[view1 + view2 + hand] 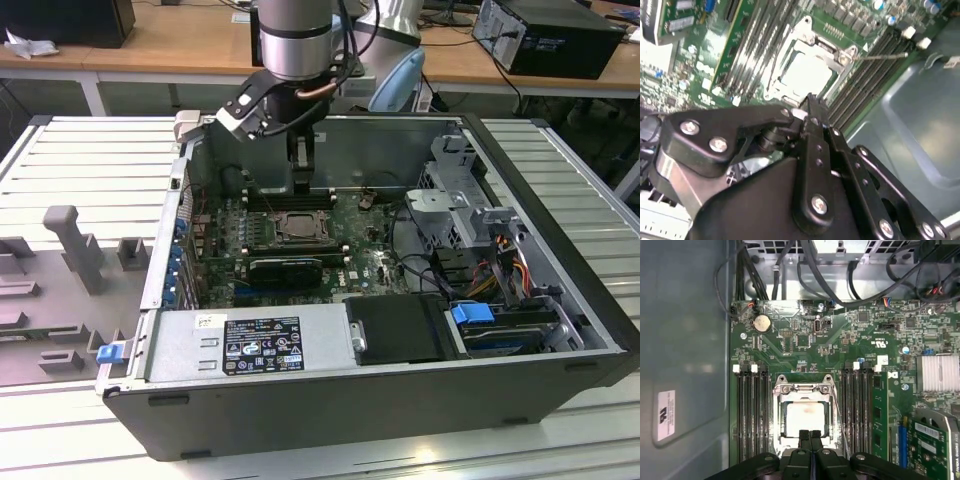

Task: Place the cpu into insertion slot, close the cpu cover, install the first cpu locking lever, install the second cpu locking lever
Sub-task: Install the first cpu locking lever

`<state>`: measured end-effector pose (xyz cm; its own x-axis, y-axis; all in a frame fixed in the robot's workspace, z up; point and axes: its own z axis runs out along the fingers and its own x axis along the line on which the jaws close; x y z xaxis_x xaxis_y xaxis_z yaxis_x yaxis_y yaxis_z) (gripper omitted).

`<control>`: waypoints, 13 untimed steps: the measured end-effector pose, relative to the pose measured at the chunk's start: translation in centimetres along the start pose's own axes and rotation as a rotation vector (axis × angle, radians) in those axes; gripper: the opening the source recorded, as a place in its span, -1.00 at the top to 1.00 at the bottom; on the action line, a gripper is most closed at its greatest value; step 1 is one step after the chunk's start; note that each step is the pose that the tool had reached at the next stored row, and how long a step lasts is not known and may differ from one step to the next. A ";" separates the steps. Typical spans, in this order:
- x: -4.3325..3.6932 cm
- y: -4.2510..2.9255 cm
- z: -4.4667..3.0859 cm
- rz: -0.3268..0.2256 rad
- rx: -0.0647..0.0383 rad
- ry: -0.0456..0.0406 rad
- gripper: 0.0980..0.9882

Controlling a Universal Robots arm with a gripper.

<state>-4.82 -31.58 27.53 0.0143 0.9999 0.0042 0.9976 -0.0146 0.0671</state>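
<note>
The cpu (805,419) lies seated under the lowered cpu cover (803,389), so the gripper (809,433), jaws pressed together and empty, hangs at the cover's edge.

We see a pale beige-silver cpu (804,421), silver-grey cpu cover (804,389), green motherboard (790,357), and black gripper (810,435).

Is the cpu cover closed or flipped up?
Closed. In the first wrist view the cpu cover lies flat, framing the cpu, whose pale top shows through its window.
</note>
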 end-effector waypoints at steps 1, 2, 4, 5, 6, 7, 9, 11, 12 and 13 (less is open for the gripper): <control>0.00 0.00 0.00 -0.018 0.000 0.0012 0.98; 0.00 0.00 0.00 -0.037 0.000 0.0023 0.98; 0.00 0.00 0.00 -0.087 0.000 0.0057 0.98; 0.00 0.00 0.01 -0.095 0.000 0.0062 0.98; 0.00 0.00 0.01 -0.100 0.001 0.0066 0.98; 0.00 0.00 0.03 -0.133 0.001 0.0088 0.98; 0.00 0.00 0.03 -0.170 0.001 0.0112 0.98; 0.00 0.00 0.03 -0.203 0.001 0.0134 0.98; 0.00 0.00 0.03 -0.211 0.001 0.0140 0.98; 0.00 0.00 0.03 -0.219 0.001 0.0146 0.98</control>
<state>-4.82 -31.58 27.50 -0.2039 0.9790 0.0040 0.9768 0.2032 0.0669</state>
